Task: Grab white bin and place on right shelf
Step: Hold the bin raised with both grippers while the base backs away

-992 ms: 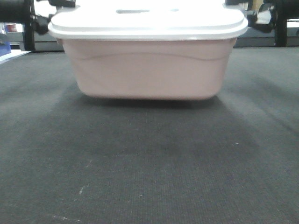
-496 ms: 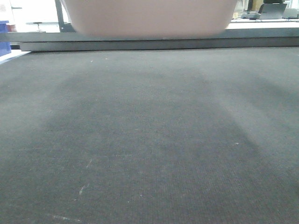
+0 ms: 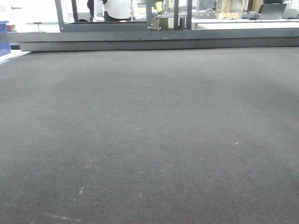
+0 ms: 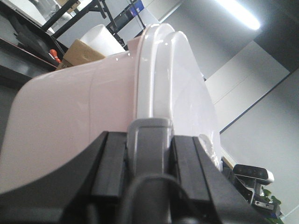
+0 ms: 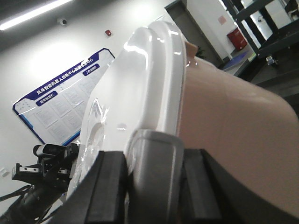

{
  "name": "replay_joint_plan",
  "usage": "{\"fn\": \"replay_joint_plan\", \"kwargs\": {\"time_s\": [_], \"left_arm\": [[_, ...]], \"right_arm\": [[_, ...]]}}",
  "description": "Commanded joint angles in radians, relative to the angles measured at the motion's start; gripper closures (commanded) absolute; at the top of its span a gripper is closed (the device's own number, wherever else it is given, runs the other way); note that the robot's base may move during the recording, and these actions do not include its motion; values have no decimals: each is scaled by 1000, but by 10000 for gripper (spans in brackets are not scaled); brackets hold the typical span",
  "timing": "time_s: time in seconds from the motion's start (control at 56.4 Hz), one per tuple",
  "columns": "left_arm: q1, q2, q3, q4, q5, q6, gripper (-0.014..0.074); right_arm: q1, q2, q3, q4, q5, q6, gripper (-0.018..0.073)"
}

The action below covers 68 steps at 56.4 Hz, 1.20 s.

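The white bin (image 4: 70, 107) is off the carpet and out of the front view. In the left wrist view its pinkish wall and white lid (image 4: 173, 84) fill the frame, and my left gripper (image 4: 149, 140) is shut on the grey handle clip (image 4: 149, 127) at the rim. From the right wrist view the white bin (image 5: 233, 130) and its lid (image 5: 140, 79) appear from the other end. There my right gripper (image 5: 153, 158) is shut on the matching grey clip (image 5: 154, 142). The right shelf is out of view.
The dark carpeted platform (image 3: 149, 140) spreads across the front view, ending at a grey rail (image 3: 149, 44). A blue crate (image 3: 3, 39) sits at the left edge, with metal frame uprights (image 3: 58, 14) behind. A cardboard box (image 4: 79, 51) and dark racks lie beyond the bin.
The white bin was down near the carpet earlier. It has risen out of the top of the front view, and only bare carpet shows there now.
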Motion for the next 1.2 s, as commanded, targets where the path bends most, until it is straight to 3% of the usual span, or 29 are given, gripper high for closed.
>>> {"fn": "replay_joint_plan", "kwargs": {"time_s": [0.0,0.532,1.187], "left_arm": [[-76,-55,-39,-40,300,16,715],[-76,-55,-39,-40,286,16,715],[-76,-55,-39,-26,288,16,715]], "right_arm": [[40,-71,-34,118,344,-25,501],[40,-94,-34,118,328,-25,501],[40,-94,-34,118,148,-25,501]]}}
